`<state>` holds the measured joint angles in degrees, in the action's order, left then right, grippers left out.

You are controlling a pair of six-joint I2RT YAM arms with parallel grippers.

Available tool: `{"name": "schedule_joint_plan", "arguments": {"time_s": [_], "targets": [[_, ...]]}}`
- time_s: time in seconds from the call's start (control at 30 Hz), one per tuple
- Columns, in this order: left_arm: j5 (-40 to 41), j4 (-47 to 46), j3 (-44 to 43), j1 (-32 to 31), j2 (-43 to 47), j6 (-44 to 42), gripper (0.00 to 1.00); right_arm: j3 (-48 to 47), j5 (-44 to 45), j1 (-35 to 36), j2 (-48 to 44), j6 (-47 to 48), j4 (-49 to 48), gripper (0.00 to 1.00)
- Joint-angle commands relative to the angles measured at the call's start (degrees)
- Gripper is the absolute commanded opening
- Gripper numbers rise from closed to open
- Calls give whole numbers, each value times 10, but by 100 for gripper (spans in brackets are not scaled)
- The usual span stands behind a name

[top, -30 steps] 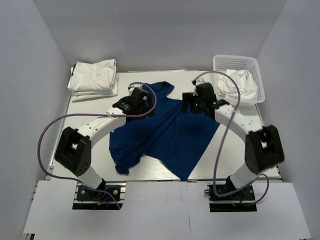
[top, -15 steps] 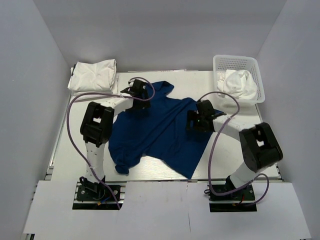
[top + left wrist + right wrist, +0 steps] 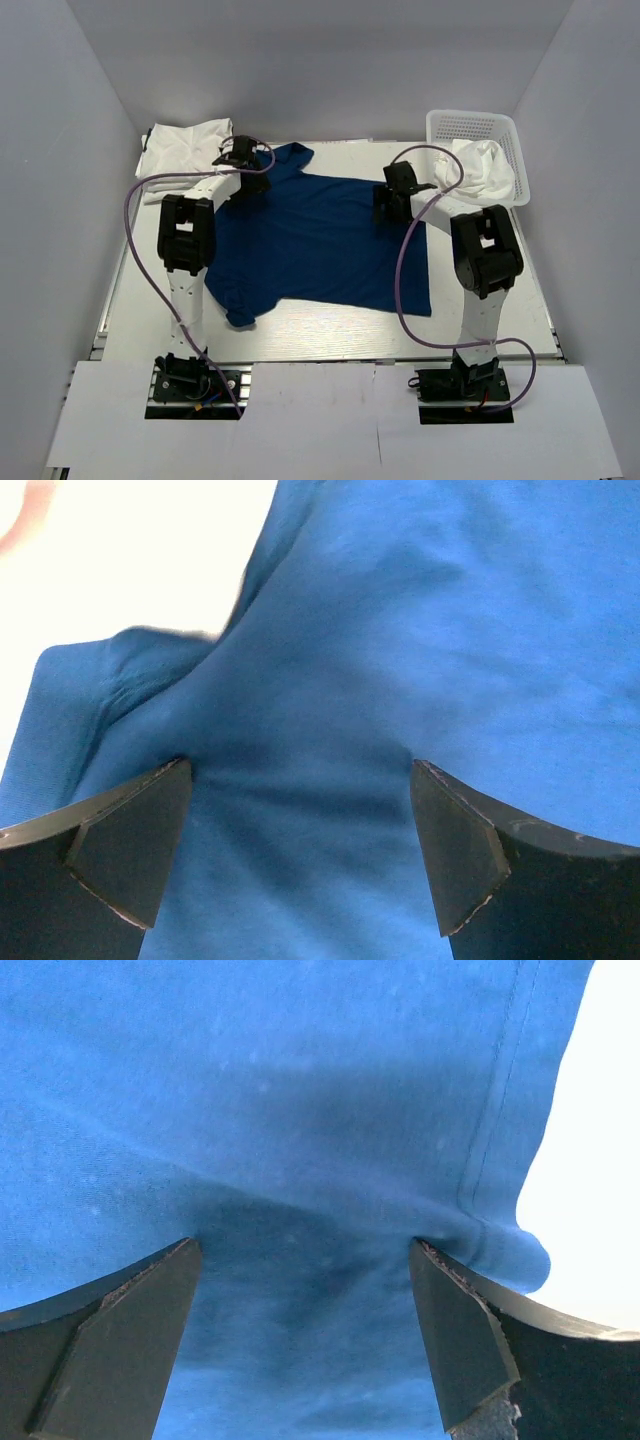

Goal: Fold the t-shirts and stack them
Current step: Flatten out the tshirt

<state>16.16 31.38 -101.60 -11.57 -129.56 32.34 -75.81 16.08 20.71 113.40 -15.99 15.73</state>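
We see the blue t-shirt spread nearly flat on the worktop, with one sleeve crumpled at its near left corner. The left fingers sit at the shirt's far left shoulder and are parted wide, with blue cloth lying loose between them. The right fingers are low over the far right part, beside a stitched edge, and are likewise spread and released. Folded white t-shirts are stacked at the far left corner. Another white t-shirt is bunched in the basket at the far right.
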Motion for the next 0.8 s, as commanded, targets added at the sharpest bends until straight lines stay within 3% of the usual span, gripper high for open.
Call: {"name": "schedule_joint_plan", "arguments": {"time_s": [0.0, 0.1, 0.2, 0.3, 0.37, 0.4, 0.5, 0.63, 0.77], "targets": [[-52, 51, -54, -5, -27, -22, 100, -51, 6, 12, -19, 80, 35, 90], [-37, 58, -75, -18, -1, -38, 100, -8, -58, 26, -59, 137, -16, 90], [-65, 64, -45, -23, 74, -29, 100, 51, -117, 56, -169, 157, -58, 90], [-74, 76, 47, -23, 185, 22, 100, 103, -158, 91, -211, 184, -97, 90], [-104, 95, 154, -23, 246, 63, 100, 104, -154, 97, -213, 164, -100, 90], [-140, 81, 249, -23, 311, 86, 100, 104, -152, 95, -216, 145, -113, 90], [-170, 90, 391, -29, 395, 113, 100, 102, -128, 87, -201, 91, -134, 90], [-126, 195, 514, -42, 551, 154, 100, 71, -98, 72, -180, 71, -110, 90], [-126, 281, 564, -42, 623, 177, 100, 68, -115, 49, -162, 62, -109, 90]]}}
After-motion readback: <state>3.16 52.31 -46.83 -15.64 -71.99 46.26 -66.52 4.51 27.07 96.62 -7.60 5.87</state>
